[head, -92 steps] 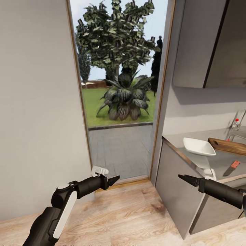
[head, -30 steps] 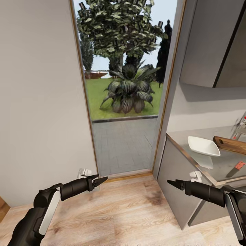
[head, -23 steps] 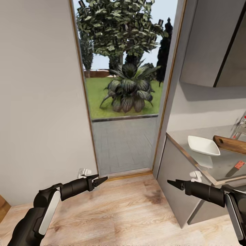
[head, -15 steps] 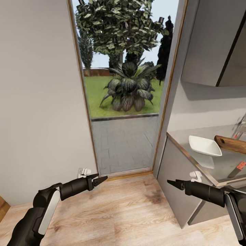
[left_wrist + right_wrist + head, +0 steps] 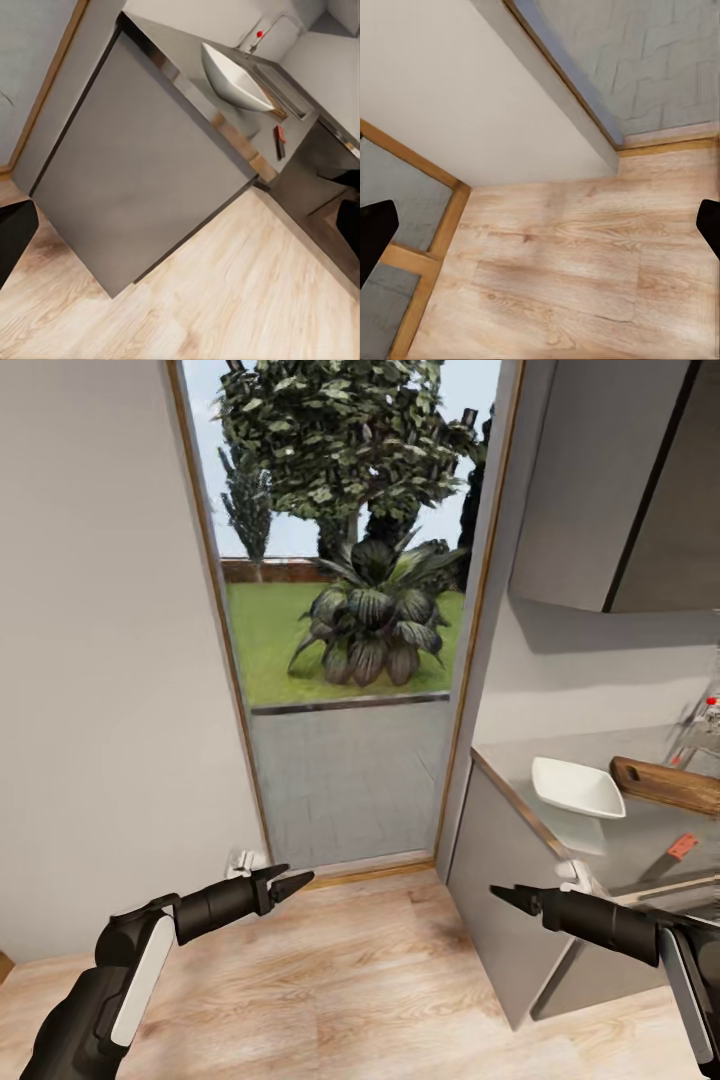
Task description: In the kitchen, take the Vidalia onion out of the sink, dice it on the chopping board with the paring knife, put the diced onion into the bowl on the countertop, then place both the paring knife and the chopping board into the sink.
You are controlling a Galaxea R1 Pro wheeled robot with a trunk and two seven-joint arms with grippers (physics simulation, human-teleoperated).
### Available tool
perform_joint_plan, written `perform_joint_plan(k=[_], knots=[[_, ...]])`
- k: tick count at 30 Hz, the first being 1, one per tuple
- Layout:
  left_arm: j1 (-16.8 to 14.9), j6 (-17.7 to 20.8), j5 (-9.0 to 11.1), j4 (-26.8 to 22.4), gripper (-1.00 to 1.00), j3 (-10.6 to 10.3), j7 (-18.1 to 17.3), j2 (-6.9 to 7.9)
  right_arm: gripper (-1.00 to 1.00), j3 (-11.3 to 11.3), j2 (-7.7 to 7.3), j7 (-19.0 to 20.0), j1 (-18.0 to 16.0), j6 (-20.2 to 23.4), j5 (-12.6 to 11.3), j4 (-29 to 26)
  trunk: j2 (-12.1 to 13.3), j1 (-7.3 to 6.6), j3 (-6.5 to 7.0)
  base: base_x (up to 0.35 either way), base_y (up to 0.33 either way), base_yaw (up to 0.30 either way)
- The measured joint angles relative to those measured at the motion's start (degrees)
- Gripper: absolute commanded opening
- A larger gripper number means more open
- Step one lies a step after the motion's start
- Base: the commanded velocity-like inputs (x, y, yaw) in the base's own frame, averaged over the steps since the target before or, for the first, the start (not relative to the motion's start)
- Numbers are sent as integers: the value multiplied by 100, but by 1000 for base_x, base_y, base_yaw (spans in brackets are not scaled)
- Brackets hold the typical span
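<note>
White bowl (image 5: pixel 577 787) sits near the surface's (image 5: pixel 520 762) end, board (image 5: pixel 665 784) and knife (image 5: pixel 678 849) beyond it. View has swung slightly; approach continues. Both end effectors (image 5: pixel 290 881) (image 5: pixel 512 897) stay wide, empty. Onion unseen.

From the head view, my right edge cuts off the board (image 5: pixel 668 784), so I can't see its far end, only its handle end with the slot. The knife (image 5: pixel 672 856) shows me only a red handle and a dark stub of blade, too small to judge how it lies. Of the sink I get just a sliver of faucet (image 5: pixel 704 725) with its red knob and, in the left wrist view, part of the basin. In both wrist views the finger tips are cropped at the edges.
</note>
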Motion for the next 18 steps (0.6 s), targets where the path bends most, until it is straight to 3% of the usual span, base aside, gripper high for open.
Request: perform_joint_plan(k=[9, 18], knots=[[0, 45, 2, -29, 100, 13, -17, 13, 100, -6, 8, 2, 0, -27, -21, 9, 0, 0, 0, 0, -297, 0], [0, 60, 6, -36, 100, 24, -19, 16, 100, -7, 9, 10, 0, -20, -34, 11, 0, 0, 0, 0, -35, 0]])
